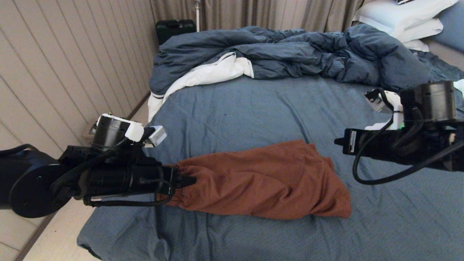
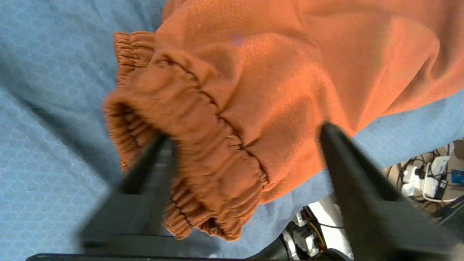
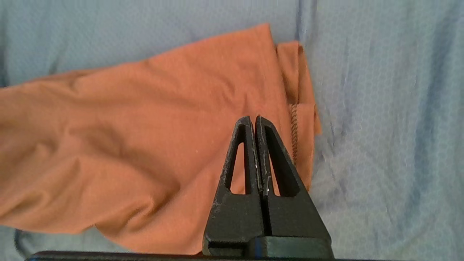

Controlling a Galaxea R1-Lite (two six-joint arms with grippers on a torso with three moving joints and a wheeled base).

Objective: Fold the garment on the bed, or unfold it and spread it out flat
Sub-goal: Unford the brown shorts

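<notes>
A: At twelve o'clock on the bed [image 1: 232, 108], what is lying?
B: One duvet [image 1: 290, 54]. One garment [image 1: 264, 179] is lying at six.
A: Grippers?
B: Left gripper [image 2: 246, 141] is spreading around the waistband [image 2: 188, 145]; right gripper [image 3: 255, 121] is hovering, pressed together.

From my seat I see a wall [image 1: 54, 72] of pale beige vertical panels running along the left, meeting a light floor [image 1: 58, 235] at a dark skirting line. Straight ahead, taupe curtains [image 1: 253, 12] hang in close folds across the far side of the room. A dark green hard case [image 1: 175, 29] stands at the foot of them, near the corner, with a slim white pole [image 1: 197, 14] rising just beside it. Through the left wrist camera I glimpse a tangle of cables and white plugs [image 2: 424, 177] down on the floor. The lighting looks soft and even.
</notes>
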